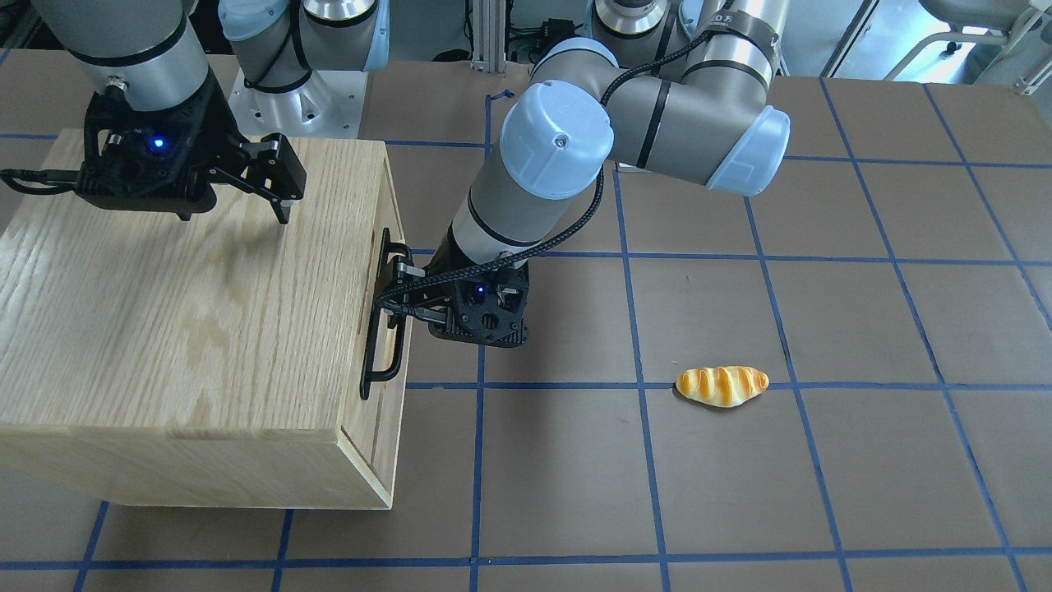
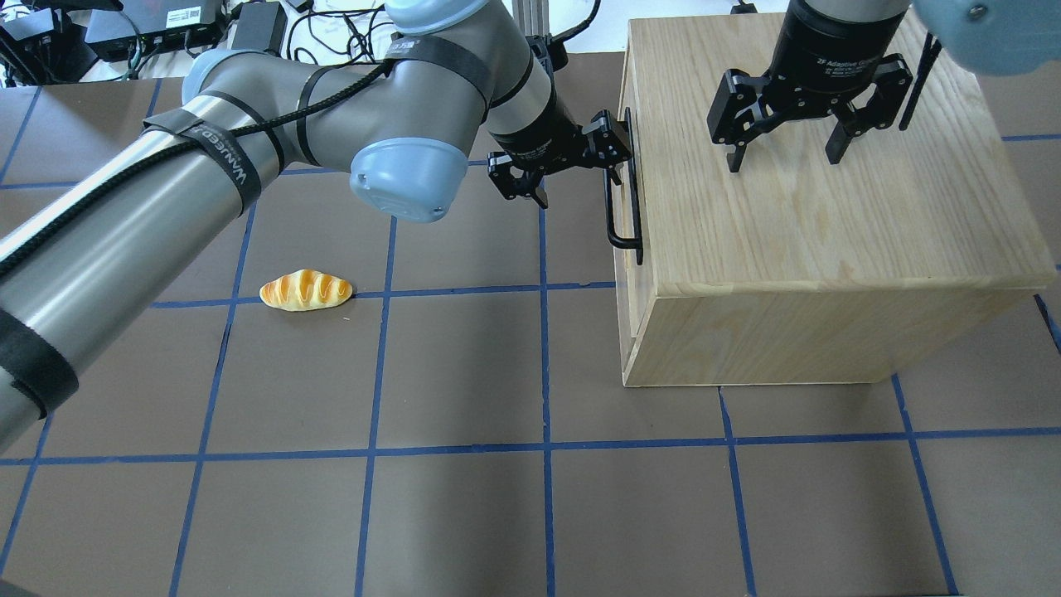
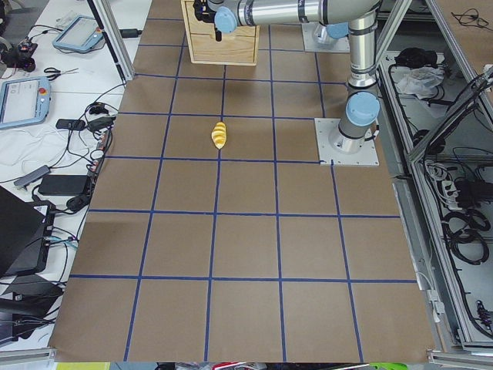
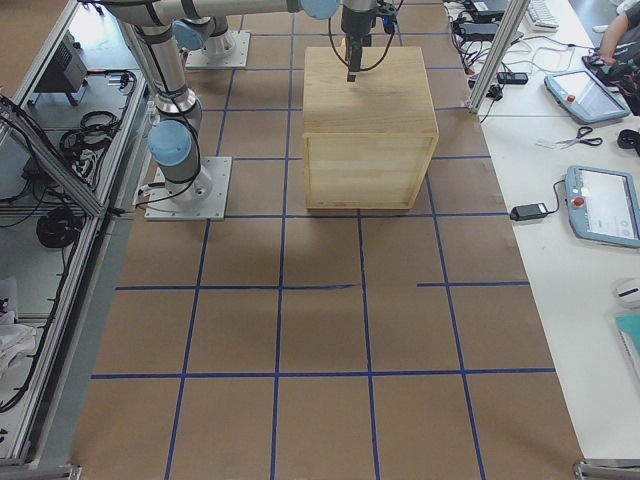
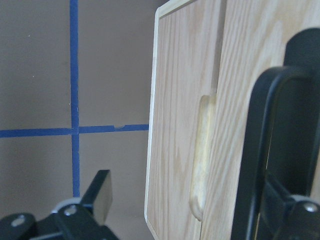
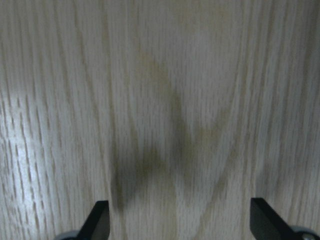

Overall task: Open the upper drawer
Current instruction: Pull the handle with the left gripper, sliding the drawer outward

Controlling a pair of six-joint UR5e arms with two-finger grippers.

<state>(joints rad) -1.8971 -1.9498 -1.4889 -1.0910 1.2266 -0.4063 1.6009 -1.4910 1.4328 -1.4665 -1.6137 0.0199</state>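
Observation:
The oak cabinet (image 2: 812,232) stands on the table with its front towards my left arm. The upper drawer (image 5: 250,50) looks closed, and its black bar handle (image 2: 622,207) sticks out from the front panel. My left gripper (image 2: 578,186) is open at the handle. In the left wrist view the handle (image 5: 265,150) lies between the fingers, close to one finger (image 5: 295,215). The same grip shows from the front (image 1: 397,292). My right gripper (image 2: 779,153) is open and empty just above the cabinet top (image 6: 170,100); I cannot tell if it touches.
A lower drawer front (image 5: 180,125) with a finger slot sits below the upper one. A bread roll (image 2: 305,290) lies on the brown mat, well away from the cabinet. Blue tape lines grid the mat.

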